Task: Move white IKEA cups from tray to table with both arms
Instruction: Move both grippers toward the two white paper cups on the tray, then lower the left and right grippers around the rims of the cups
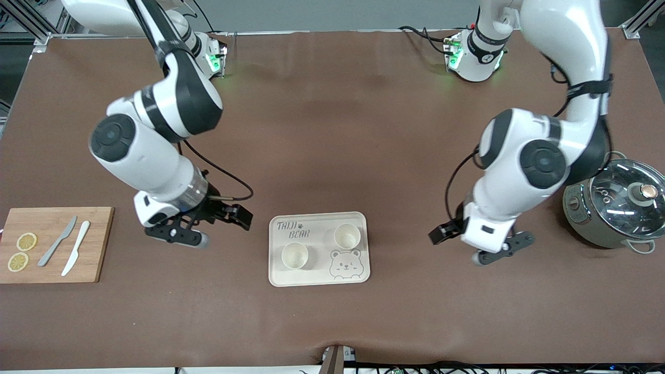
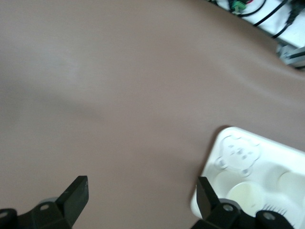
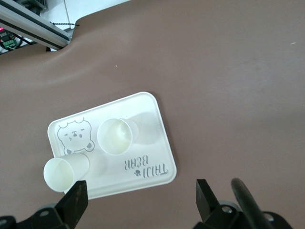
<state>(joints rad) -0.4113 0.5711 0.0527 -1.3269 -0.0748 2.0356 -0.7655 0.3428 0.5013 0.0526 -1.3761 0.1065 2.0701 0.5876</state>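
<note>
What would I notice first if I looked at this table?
Probably the cream bear tray in the middle of the brown table, with two white cups standing upright on it. An open gripper hangs on each side of it, the right gripper toward the cutting board and the left gripper toward the glass-lidded pot.

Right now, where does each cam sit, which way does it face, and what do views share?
Front: high across the table, facing the bases; sees the tray, two cups, both arms, left pincer, right pincer.
Left wrist: on the left arm, looking down at bare table and a tray corner; own open fingers show.
Right wrist: on the right arm, looking down at tray and cups; own open fingers show.
Shared: all three show the tray; the front and right wrist views show both cups whole.
</note>
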